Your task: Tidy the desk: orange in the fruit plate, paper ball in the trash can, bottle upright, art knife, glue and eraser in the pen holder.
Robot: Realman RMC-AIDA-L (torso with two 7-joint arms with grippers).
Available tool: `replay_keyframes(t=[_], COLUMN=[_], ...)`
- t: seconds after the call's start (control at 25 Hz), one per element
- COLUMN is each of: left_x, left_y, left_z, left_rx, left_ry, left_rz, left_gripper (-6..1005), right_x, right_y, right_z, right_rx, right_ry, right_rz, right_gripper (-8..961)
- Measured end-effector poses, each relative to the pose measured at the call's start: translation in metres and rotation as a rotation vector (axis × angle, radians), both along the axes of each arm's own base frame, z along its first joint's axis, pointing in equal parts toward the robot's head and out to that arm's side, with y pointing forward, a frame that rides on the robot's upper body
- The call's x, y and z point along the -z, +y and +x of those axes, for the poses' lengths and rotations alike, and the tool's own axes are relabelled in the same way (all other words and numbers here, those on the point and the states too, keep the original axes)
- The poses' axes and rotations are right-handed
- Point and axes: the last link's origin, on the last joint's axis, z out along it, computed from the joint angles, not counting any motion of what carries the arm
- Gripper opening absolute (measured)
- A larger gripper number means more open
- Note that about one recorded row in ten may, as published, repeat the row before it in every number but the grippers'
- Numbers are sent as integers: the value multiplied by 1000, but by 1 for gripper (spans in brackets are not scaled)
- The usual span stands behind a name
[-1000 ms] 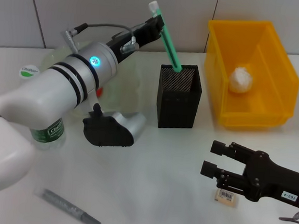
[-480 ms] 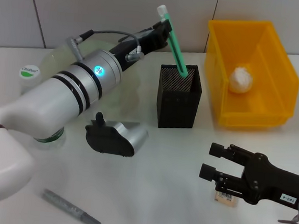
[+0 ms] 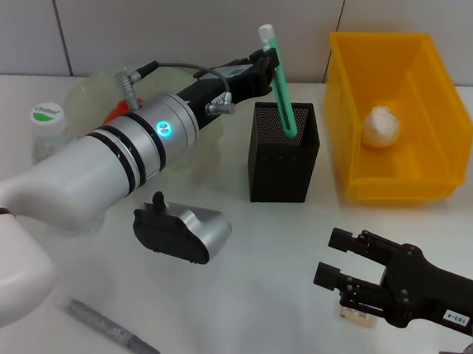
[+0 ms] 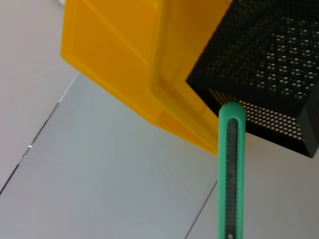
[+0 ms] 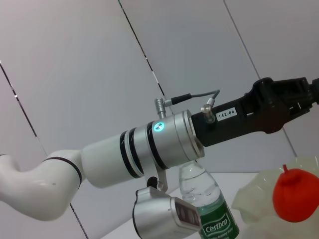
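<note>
Desk: white desk (image 3: 274, 313), with a grey panelled wall behind its far edge.
Glue: grey stick (image 3: 113, 330) lying flat near the front edge, toward the left corner.
Right pincer: black right pincer (image 3: 329, 256) low over the front right of the desk, fingers spread, gripping nothing.
Eraser: beige eraser (image 3: 357, 316) on the desk, partly hidden under the right pincer.
Bottle: bottle (image 3: 48, 131) upright by the left edge, mostly behind the left arm.
Pen holder: black mesh pen holder (image 3: 282, 152) standing mid-desk.
Art knife: mint-green art knife (image 3: 279, 83) tilted, its lower end inside the pen holder's mouth.
Left pincer: left pincer (image 3: 263, 67) above the pen holder's left side, pinching the art knife near its upper end.
Fruit plate: pale-green fruit plate (image 3: 103, 91) toward the far left, behind the arm.
Orange: orange (image 5: 294, 194) sitting in the fruit plate.
Trash can: yellow trash can (image 3: 440, 120) at the far right corner, a paper ball (image 3: 383, 126) inside.
</note>
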Motion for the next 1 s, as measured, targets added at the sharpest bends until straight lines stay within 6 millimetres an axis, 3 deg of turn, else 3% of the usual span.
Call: replay_keyframes(t=[1.0], left_x=[-2], left_y=[8], left_z=[-10], left_rx=[-56], left_ry=[-12], left_rz=[8], left_gripper=[142], right_x=[5], right_y=[6], right_z=[-8], right_rx=[-25], right_ry=[12], right_rz=[-12], right_gripper=[761])
